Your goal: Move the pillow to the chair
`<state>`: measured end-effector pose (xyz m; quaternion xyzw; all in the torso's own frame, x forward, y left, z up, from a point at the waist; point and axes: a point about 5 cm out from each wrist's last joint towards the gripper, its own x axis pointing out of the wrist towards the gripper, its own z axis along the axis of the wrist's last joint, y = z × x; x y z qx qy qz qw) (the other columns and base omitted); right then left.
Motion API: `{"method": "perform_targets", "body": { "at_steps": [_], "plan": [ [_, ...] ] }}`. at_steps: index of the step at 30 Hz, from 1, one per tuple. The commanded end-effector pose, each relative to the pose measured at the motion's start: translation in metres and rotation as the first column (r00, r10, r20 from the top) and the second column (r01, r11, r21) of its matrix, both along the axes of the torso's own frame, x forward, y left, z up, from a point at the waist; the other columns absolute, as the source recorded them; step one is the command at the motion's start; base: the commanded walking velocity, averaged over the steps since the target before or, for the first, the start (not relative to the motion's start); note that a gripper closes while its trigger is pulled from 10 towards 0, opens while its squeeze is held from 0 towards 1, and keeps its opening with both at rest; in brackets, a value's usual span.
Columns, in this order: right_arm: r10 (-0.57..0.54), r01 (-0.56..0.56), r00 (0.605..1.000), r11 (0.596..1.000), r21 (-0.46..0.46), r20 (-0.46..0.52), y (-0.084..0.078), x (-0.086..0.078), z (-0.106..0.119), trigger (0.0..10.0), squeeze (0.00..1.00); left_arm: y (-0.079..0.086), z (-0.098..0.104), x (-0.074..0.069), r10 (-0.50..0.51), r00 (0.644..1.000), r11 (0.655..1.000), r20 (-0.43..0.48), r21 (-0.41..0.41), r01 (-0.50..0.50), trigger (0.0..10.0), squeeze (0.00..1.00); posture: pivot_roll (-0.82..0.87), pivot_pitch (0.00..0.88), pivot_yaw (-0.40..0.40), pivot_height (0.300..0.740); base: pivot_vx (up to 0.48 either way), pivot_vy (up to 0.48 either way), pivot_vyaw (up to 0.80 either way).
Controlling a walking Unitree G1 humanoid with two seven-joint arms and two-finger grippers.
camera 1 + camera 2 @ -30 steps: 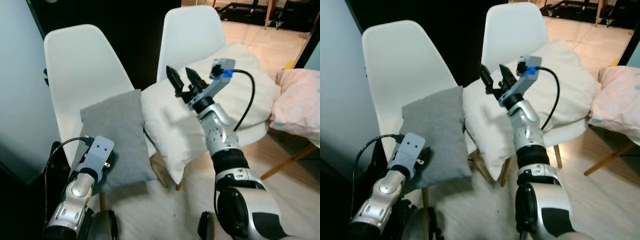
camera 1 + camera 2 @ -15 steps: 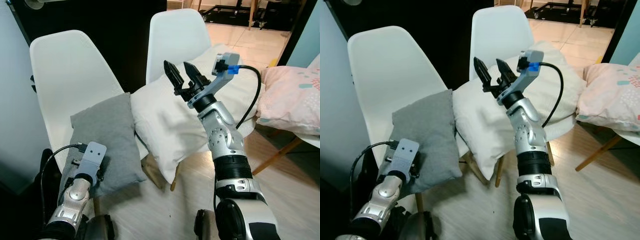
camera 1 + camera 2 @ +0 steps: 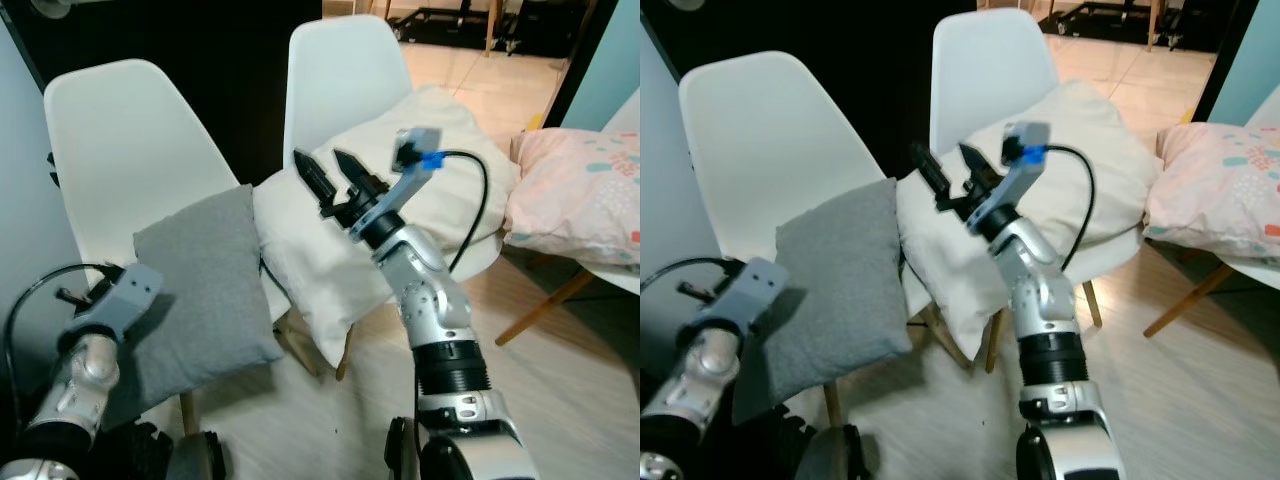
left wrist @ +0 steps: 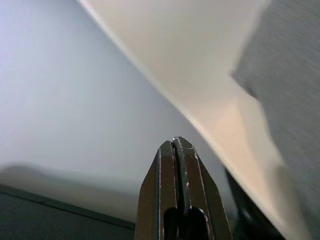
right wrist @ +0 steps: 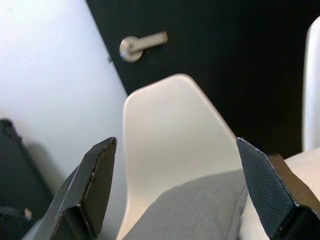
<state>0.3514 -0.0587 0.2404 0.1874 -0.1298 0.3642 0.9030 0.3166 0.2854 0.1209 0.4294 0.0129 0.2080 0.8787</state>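
Note:
A grey pillow (image 3: 200,290) leans on the seat of the left white chair (image 3: 110,150). Beside it a large white pillow (image 3: 320,255) lies on the second white chair (image 3: 340,60), its edge touching the grey one. My right gripper (image 3: 318,155) hovers open just above the white pillow, near where the two pillows meet, with nothing between its fingers. In the right wrist view the wide-spread fingers (image 5: 97,177) frame the left chair's back (image 5: 170,130) and the grey pillow's top (image 5: 200,212). My left gripper (image 4: 176,141) is shut on nothing, low beside the left chair's edge.
A pink patterned pillow (image 3: 580,195) rests on a third seat with wooden legs (image 3: 535,310) at the right. A dark door with a metal handle (image 5: 140,44) stands behind the chairs. Pale wall lies left; wood floor (image 3: 560,400) is open in front.
My right gripper, still open, has swung left and slightly down toward the junction of the pillows. My left arm has drawn leftward, away from the grey pillow. The camera has shifted a little.

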Motion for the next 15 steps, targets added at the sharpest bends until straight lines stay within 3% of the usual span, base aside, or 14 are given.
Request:
{"method": "perform_targets", "body": {
  "at_steps": [1,3,4,5,6,7,10,11,12,13,14,15],
  "plan": [
    [0.022,-0.022,1.0,1.0,-0.016,0.005,0.006,-0.004,0.001,10.0,0.0,0.008,0.001,-0.004,0.034,0.999,0.999,-0.006,0.04,-0.034,0.0,0.0,0.18,0.083,0.007,0.44,0.0,0.0,0.0],
    [0.04,-0.04,0.999,0.998,-0.038,0.003,0.012,-0.006,-0.001,10.0,0.0,0.008,0.004,-0.006,0.035,0.999,0.999,0.019,0.03,-0.035,0.0,0.0,0.19,0.081,0.005,0.44,0.0,0.0,0.0],
    [0.055,-0.055,0.998,0.991,-0.122,0.0,0.02,-0.008,-0.008,10.0,0.0,0.004,0.003,-0.008,0.022,0.999,0.998,0.048,-0.053,-0.019,0.0,0.0,0.19,0.08,0.003,0.44,0.0,0.0,0.0],
    [0.055,-0.055,0.998,0.991,-0.122,0.0,0.02,-0.008,-0.008,10.0,0.0,0.004,0.003,-0.008,0.022,0.999,0.998,0.048,-0.053,-0.019,0.0,0.0,0.19,0.08,0.003,0.44,0.0,0.0,0.0],
    [0.066,-0.065,0.998,0.981,-0.183,-0.002,0.025,-0.009,-0.013,10.0,0.0,0.001,0.002,-0.009,0.014,0.998,0.993,0.069,-0.114,-0.006,0.0,0.0,0.19,0.079,0.003,0.44,0.0,0.0,0.0],
    [0.04,-0.046,0.999,0.913,-0.405,-0.023,0.03,-0.009,-0.039,10.0,0.0,-0.013,-0.01,-0.011,-0.016,0.996,0.948,0.084,-0.314,0.042,10.0,0.0,0.19,0.078,0.005,0.44,0.0,0.0,0.0],
    [0.022,-0.038,0.999,0.88,-0.473,-0.04,0.03,-0.009,-0.049,10.0,0.0,-0.019,-0.015,-0.012,-0.025,0.996,0.926,0.084,-0.373,0.055,10.0,0.0,0.19,0.078,0.005,0.44,0.0,0.0,0.0],
    [-0.004,-0.021,0.999,0.84,-0.542,-0.045,0.027,-0.008,-0.059,10.0,0.0,-0.026,-0.02,-0.014,-0.04,0.994,0.883,0.1,-0.461,0.081,10.0,0.0,0.19,0.077,0.006,0.44,0.0,0.0,0.0],
    [-0.027,-0.012,0.998,0.813,-0.583,-0.059,0.023,-0.007,-0.068,10.0,0.0,-0.045,-0.02,-0.014,-0.097,0.983,0.795,0.159,-0.582,0.172,10.0,0.0,0.19,0.077,0.006,0.44,0.0,0.0,0.0],
    [-0.044,-0.007,0.997,0.798,-0.603,-0.069,0.02,-0.007,-0.074,10.0,0.0,-0.064,-0.016,-0.015,-0.173,0.961,0.716,0.218,-0.641,0.274,10.0,0.0,0.19,0.078,0.007,0.44,0.0,0.0,0.0],
    [-0.055,-0.004,0.996,0.789,-0.614,-0.077,0.018,-0.007,-0.077,10.0,0.0,-0.077,-0.012,-0.016,-0.222,0.94,0.66,0.259,-0.67,0.34,10.0,0.0,0.19,0.078,0.007,0.44,0.0,0.0,0.0],
    [-0.055,-0.004,0.996,0.789,-0.614,-0.077,0.018,-0.007,-0.077,10.0,0.0,-0.077,-0.012,-0.016,-0.222,0.94,0.66,0.259,-0.67,0.34,10.0,0.0,0.19,0.078,0.007,0.44,0.0,0.0,0.0]
  ]
}}
